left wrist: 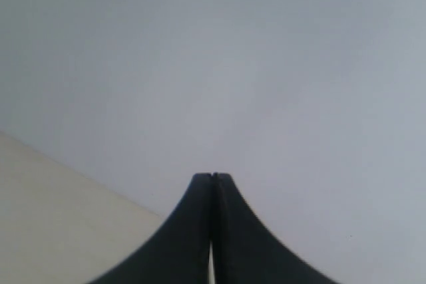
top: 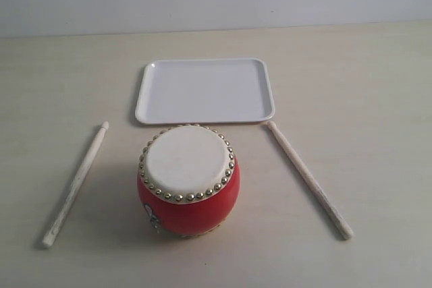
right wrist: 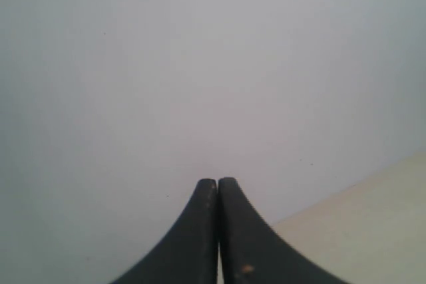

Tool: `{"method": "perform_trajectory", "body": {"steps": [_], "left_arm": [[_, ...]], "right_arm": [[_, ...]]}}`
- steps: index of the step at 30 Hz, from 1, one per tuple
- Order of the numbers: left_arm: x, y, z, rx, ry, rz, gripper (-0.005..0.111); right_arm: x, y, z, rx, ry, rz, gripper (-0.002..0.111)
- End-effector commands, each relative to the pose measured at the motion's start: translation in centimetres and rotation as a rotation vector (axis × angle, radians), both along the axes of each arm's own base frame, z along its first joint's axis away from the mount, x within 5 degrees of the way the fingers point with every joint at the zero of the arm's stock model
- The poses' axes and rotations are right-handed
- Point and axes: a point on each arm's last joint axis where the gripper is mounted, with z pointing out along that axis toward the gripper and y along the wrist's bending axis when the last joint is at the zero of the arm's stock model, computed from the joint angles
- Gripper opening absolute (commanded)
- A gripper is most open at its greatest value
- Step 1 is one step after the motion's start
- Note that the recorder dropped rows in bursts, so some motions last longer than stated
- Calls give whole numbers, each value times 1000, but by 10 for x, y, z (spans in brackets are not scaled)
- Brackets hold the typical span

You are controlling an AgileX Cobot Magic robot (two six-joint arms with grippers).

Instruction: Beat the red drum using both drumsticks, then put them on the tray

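The red drum [top: 187, 181] stands upright near the front middle of the table, cream skin ringed by gold studs. Directly behind it lies the white tray [top: 204, 90], with nothing on it. One drumstick [top: 75, 184] lies on the table left of the drum, the other drumstick [top: 308, 179] right of it, both angled with tips toward the tray. Neither arm shows in the exterior view. My left gripper [left wrist: 213, 176] is shut, black fingers pressed together with nothing between them, facing a grey wall. My right gripper [right wrist: 217, 181] is likewise shut and holds nothing.
The pale table [top: 364, 85] stretches to a grey wall behind. The wrist views show only the wall and a corner of the table [left wrist: 60, 217].
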Motion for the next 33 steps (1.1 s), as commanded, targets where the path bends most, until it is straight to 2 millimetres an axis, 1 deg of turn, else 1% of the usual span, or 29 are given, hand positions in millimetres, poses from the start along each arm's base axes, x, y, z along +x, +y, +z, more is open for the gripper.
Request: {"method": "perform_trajectory", "body": {"steps": [1,5,8,9,12,15,17,19,21,23,24,26,29,32,33], "left_arm": [[22,0,35,25,67,-8,0],[55,-2,68,109,282,-47,0],[82,-3,90,228,445,-80,0],[91,-3,92,275,514,-100,0],[117,-4,107,431,672,-169,0],[141,-4,110,478,868,-258,0],[156,-5,105,485,1022,-327,0],[169,-5,92,471,1160,-384,0],[177,-7,75,462,1287,-444,0],[182,-14,57,470,1380,-508,1],[185,-20,46,477,1417,-539,3],[189,-32,28,502,1468,-596,13],[195,-53,4,524,1508,-673,31],[202,-71,-13,484,1518,-730,48],[205,-75,-18,463,1514,-738,51]], "right_arm": [[-1,0,0,-6,-10,-6,0],[-1,0,0,-6,-10,-6,0],[-1,0,0,-6,-10,-6,0],[0,0,-1,-7,-2,-3,0],[0,0,-2,-8,11,1,0],[0,0,-2,-8,11,1,0],[0,0,-2,-8,11,1,0],[0,0,-2,-8,11,1,0],[0,0,-2,-8,11,1,0],[0,0,-2,-8,11,1,0],[0,0,-2,-8,11,1,0],[0,0,-3,-8,13,2,0],[0,1,-3,-8,17,4,0],[0,1,-3,-8,17,4,0],[0,1,-3,-8,17,4,0]]}}
